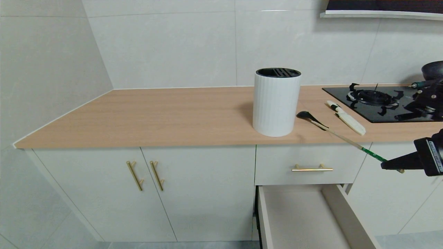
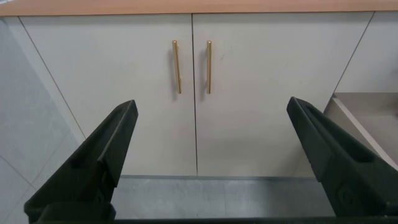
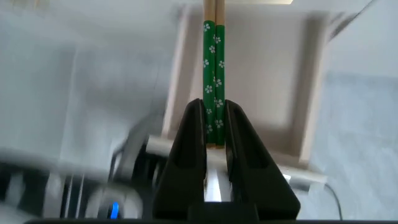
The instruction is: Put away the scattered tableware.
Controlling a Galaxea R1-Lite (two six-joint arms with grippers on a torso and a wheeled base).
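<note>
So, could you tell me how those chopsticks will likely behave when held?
The chopsticks look thin and straight, so probably stiff and light. The fingers of the right gripper pinch them near the green end, leaving a long overhang, so they may swivel or slip. Being two sticks, they could scissor apart.

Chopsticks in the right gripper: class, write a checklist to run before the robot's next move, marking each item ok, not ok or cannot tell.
1. The right gripper is shut on the chopsticks: ok.
2. The drawer is open: ok.
3. The left gripper is open and free: ok.
4. The spoon and knife are put away: not ok, both lie on the countertop.
5. Chopstick tips are clear of the spoon: cannot tell.
</note>
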